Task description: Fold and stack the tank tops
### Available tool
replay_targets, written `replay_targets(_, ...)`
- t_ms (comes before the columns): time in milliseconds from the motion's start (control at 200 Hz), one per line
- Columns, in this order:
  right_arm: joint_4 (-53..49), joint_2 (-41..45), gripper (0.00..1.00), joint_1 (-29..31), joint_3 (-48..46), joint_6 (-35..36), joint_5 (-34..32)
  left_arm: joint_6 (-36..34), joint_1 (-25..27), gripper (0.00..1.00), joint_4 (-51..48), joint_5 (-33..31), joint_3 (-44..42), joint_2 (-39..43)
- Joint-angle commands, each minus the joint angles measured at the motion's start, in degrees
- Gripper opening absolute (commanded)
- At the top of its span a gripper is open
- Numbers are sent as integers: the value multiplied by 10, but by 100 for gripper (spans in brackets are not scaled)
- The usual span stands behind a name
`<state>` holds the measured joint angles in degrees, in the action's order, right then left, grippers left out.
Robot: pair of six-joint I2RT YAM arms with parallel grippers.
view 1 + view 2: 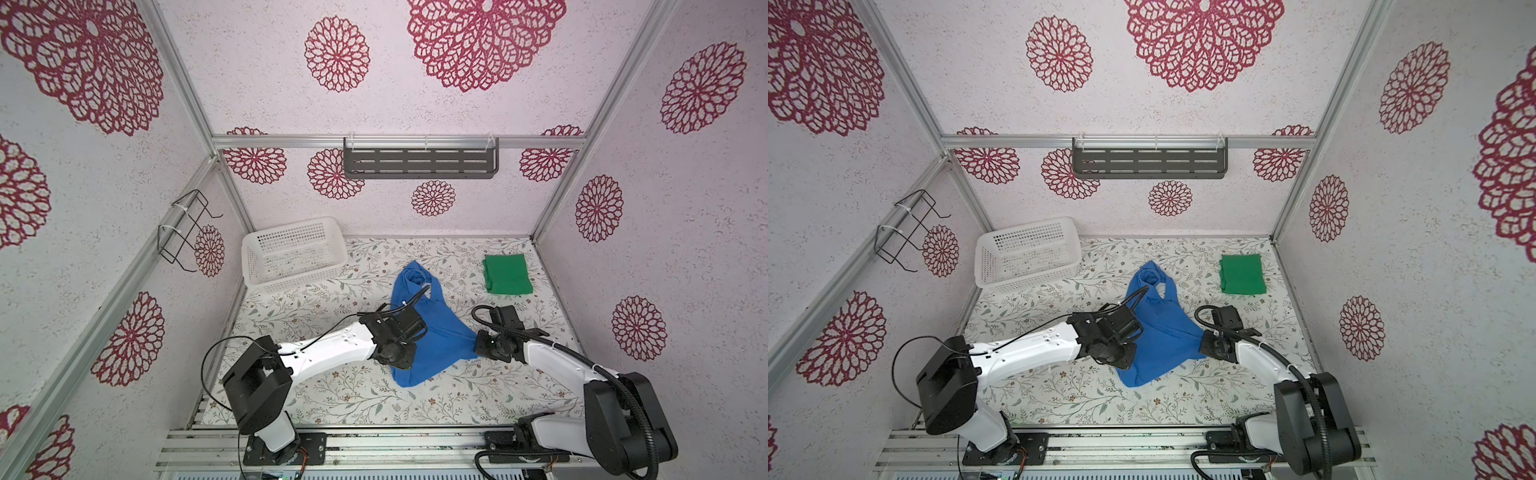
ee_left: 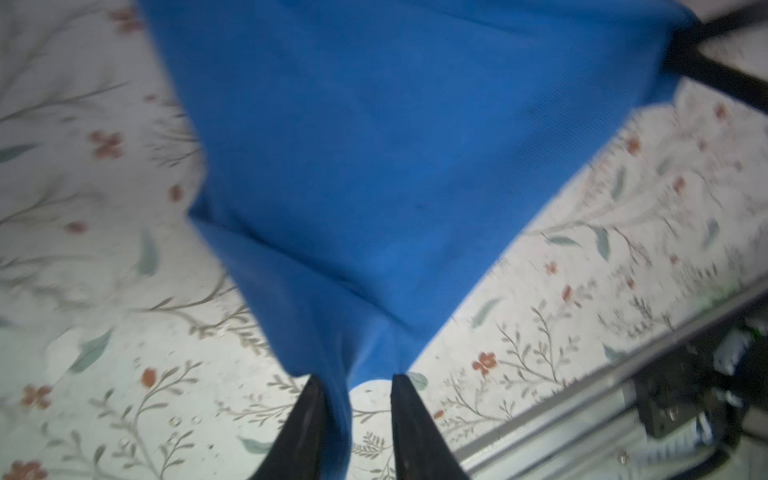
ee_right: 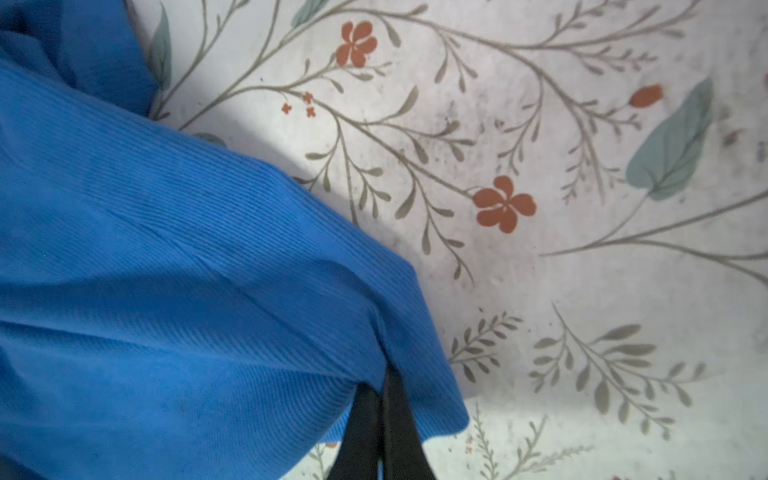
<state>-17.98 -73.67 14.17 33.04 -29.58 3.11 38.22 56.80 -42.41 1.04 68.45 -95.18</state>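
Right claw (image 3: 381, 401) tips hidden under blue top (image 3: 187, 270).

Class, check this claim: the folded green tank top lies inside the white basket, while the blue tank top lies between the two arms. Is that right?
Not quite. The folded green tank top lies on the table, far right, well apart from the white basket; both top views show it. The blue tank top does lie between the two arms.

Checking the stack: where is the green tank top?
The green tank top lies folded far right in both top views, apart from the blue tank top.
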Motion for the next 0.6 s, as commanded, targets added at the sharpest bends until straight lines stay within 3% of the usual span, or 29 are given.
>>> replay_targets(0,13,-2,0,-3,2,1,11,-47,7,46,20,56,12,8)
replay_targets(155,16,-8,0,-3,2,2,15,-31,-8,54,31,57,-36,48)
replay_targets(595,17,-22,0,-3,8,10,21,82,-109,52,112,54,-218,212)
